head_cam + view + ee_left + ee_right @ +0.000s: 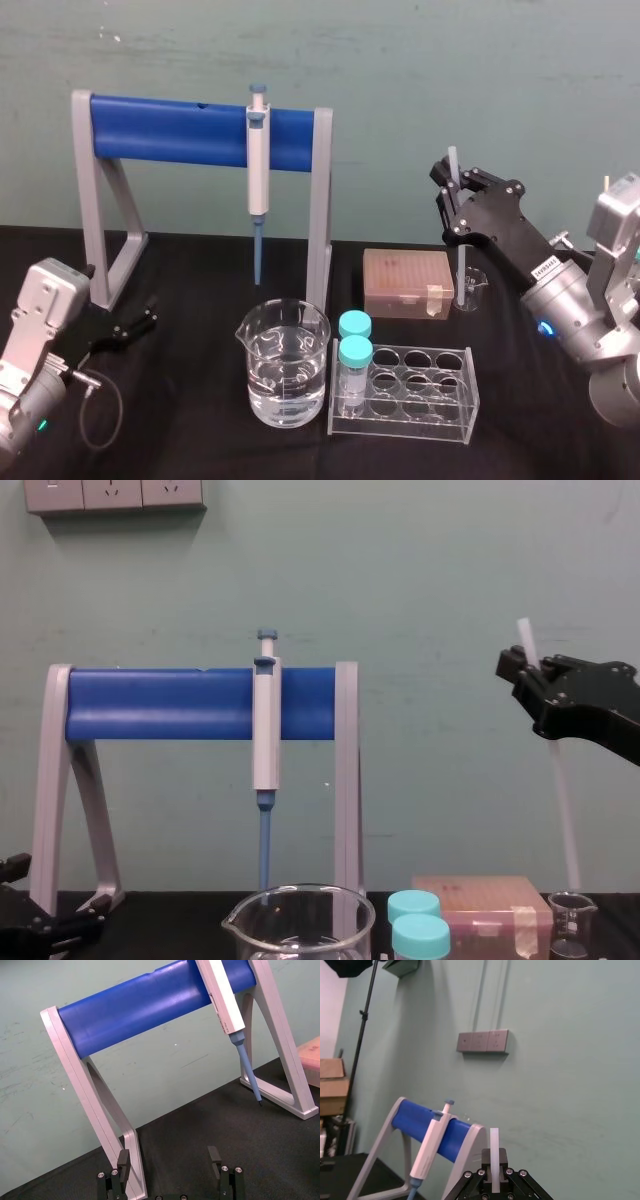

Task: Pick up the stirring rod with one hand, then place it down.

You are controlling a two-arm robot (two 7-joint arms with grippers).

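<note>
Black tabletop [200, 410], green wall [420, 70] behind: right gripper's [450, 190] jaws clamp the stirring rod [566, 800], which hangs below them by a small beaker [572, 920]; left gripper [140, 322] rests open-jawed.

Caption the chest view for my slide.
Right end effector grips the stirring rod near its top, above the small beaker; left end effector rests at lower left; pipette hangs on rack.
</note>
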